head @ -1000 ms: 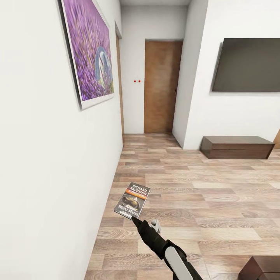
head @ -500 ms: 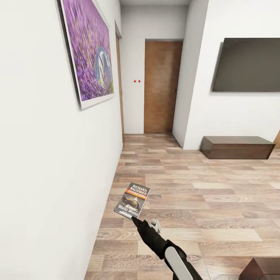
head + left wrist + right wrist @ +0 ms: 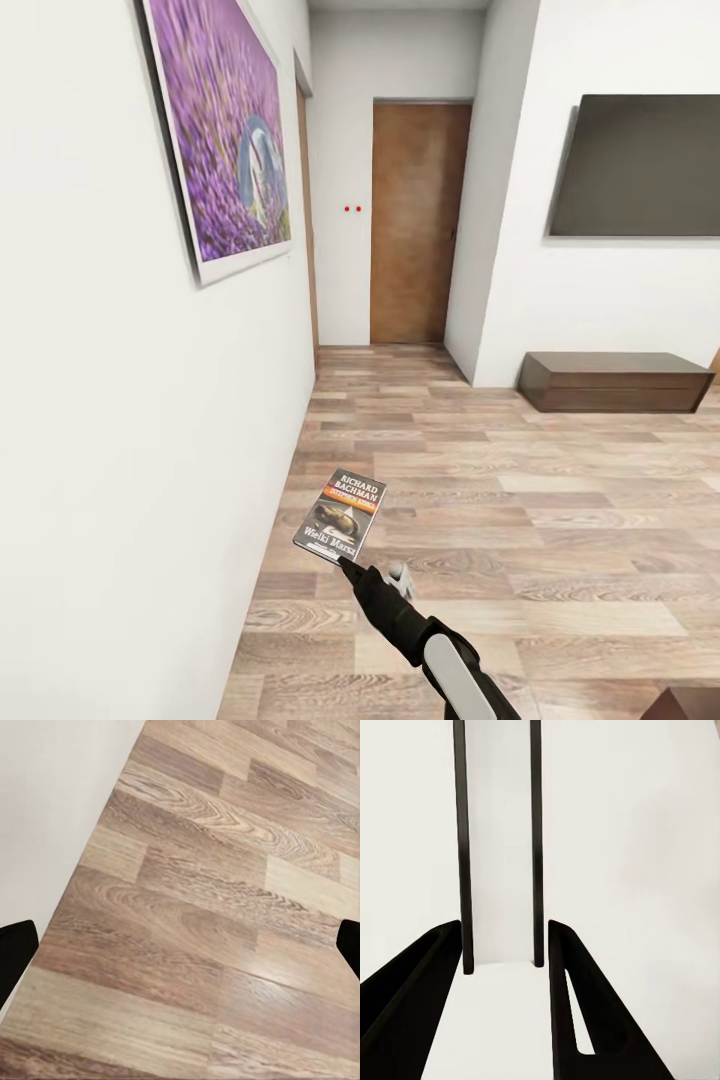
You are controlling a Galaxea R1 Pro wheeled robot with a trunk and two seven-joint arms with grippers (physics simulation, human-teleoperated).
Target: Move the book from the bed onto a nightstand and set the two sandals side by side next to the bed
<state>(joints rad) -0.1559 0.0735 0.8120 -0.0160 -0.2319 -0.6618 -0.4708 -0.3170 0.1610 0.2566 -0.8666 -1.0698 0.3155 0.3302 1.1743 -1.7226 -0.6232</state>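
Note:
A thin paperback book [image 3: 340, 518], with a dark cover, an orange band and white lettering, hangs above the wood-plank floor in the head view. My right gripper [image 3: 345, 562] is shut on its near edge. In the right wrist view the book [image 3: 499, 847] stands edge-on, its white pages between two dark covers, pinched between the black fingers [image 3: 412, 1005]. My left gripper [image 3: 183, 949] looks down at bare planks, its fingertips [image 3: 15, 952] far apart, open and holding nothing. The bed, nightstands and sandals are out of view.
A white wall with a purple flower painting [image 3: 225, 140] runs close along my left. Ahead, a short hallway ends at a brown door [image 3: 418, 220]. At the right are a wall-mounted dark screen [image 3: 638, 165] and a long low dark-brown bench [image 3: 615, 380].
The whole view has shifted slightly, so the camera moved: the painting slid left and the dark furniture corner at lower right has nearly left the picture. The book stays held as before.

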